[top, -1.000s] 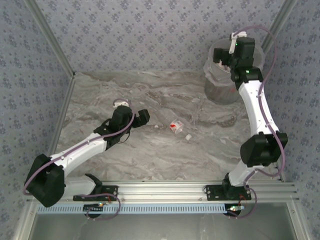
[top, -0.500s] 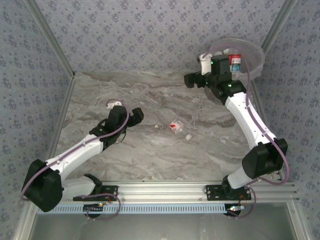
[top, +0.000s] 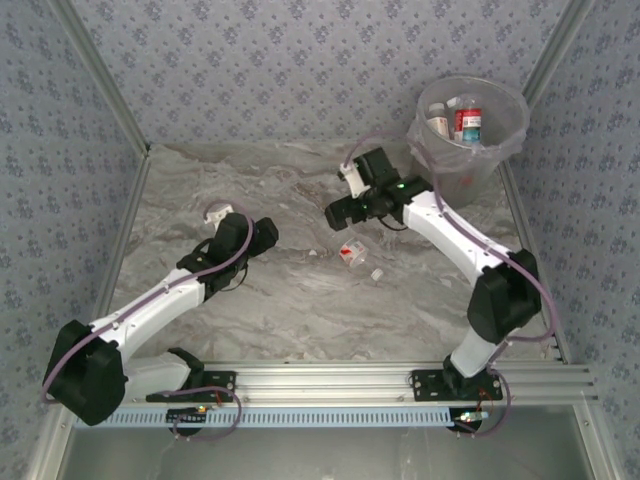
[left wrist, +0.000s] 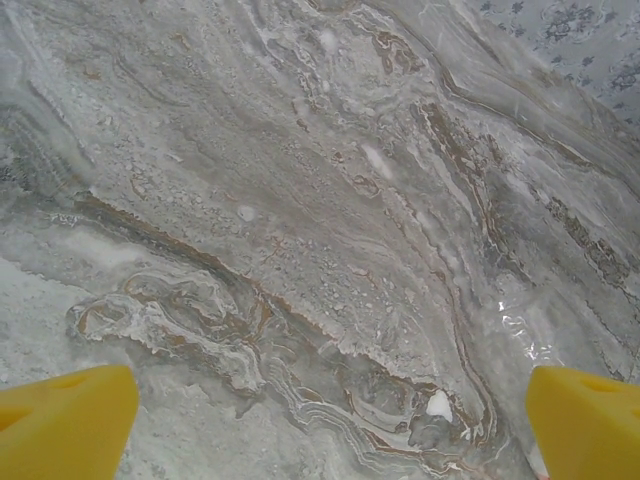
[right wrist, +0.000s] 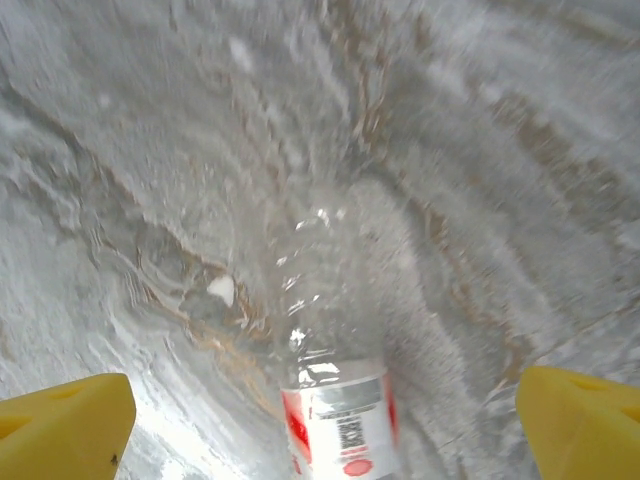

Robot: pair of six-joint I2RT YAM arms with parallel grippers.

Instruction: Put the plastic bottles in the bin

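One red-labelled bottle (right wrist: 338, 412) lies just ahead of the right tool (right wrist: 322, 425), its fingers spread wide apart.

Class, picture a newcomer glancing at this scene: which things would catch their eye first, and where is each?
The translucent bin in the far right corner, with bottles inside, stands out first. Next comes the clear bottle lying mid-table, its red-and-white label bright against the marble table, with the open right gripper hovering just beyond it. The left gripper, also open, hangs over the table further left.
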